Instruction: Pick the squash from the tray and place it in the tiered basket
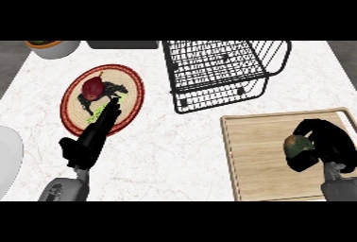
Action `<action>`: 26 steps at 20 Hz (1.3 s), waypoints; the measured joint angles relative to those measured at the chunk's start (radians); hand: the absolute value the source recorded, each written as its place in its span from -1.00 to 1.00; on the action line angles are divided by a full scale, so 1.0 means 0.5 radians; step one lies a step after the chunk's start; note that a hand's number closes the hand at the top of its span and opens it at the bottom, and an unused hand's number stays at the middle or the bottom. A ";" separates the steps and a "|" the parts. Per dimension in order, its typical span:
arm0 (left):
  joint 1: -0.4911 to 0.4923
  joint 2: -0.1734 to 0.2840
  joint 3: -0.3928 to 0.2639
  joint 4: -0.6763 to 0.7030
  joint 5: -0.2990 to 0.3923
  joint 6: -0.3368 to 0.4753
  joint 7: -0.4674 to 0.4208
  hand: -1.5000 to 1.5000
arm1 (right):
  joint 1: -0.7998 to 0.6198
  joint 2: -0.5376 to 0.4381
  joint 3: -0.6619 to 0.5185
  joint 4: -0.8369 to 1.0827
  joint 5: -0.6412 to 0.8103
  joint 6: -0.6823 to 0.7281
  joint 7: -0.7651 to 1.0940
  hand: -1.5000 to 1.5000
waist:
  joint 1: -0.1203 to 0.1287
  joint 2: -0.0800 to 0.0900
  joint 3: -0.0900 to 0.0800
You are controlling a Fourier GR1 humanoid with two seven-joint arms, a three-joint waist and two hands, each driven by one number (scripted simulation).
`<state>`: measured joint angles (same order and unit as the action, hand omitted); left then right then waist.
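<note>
Two hands show at the near edge of a white marbled counter (181,142). The right hand (322,144) is curled round the squash (294,144), fingers and thumb wrapped over it so that only its left side shows. That visible part is dull green mottled with an orange-brown patch, rounded in outline. Most of its body is hidden by the black fingers, so its long axis and the way it points cannot be told. The squash sits over the right part of the tray (261,156), a pale wooden board with a raised lighter rim, lying at the near right of the counter; whether the squash touches the wood or is lifted off it cannot be told.

Just beyond the tray's far edge stands the tiered basket (209,71), black wire mesh, slightly skewed, reaching to the far side of the counter.

The left hand (94,137) lies at the near left, fingers straight and together, stretched far-right so that their tips overlap the near rim of a round plate (73,116). This plate has a red band round a cream centre and carries a dark red rounded item with dark and green bits beside it.

At the far left corner sits a pale bowl (55,48) with orange contents. A white curved object (8,160) shows at the left edge. Dark grey floor borders the counter on both sides.
</note>
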<state>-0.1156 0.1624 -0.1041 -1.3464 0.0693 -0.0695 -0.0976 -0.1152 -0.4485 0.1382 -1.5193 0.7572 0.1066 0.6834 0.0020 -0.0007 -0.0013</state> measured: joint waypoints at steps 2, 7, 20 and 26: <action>0.001 -0.012 -0.011 0.004 -0.008 -0.003 -0.023 0.00 | -0.105 -0.106 -0.040 0.153 -0.050 0.051 -0.231 1.00 | 0.024 0.009 0.003; -0.046 -0.032 -0.044 -0.003 -0.011 -0.029 -0.014 0.00 | -0.298 -0.451 -0.091 0.449 -0.146 0.212 -0.900 1.00 | 0.101 0.042 0.012; -0.066 -0.029 -0.034 0.012 -0.024 -0.034 0.015 0.00 | -0.985 -0.616 -0.544 1.249 -0.685 0.410 -2.071 1.00 | 0.095 0.027 0.009; -0.063 -0.049 -0.024 0.011 -0.038 -0.016 0.026 0.00 | -1.446 -0.617 -0.583 1.492 -0.736 0.586 -2.121 1.00 | 0.069 0.017 0.004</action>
<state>-0.1471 0.1378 -0.1159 -1.3410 0.0502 -0.0773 -0.0845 -0.8381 -0.7569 -0.1534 -0.7732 0.3892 0.3996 -0.3772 0.0364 0.0080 0.0008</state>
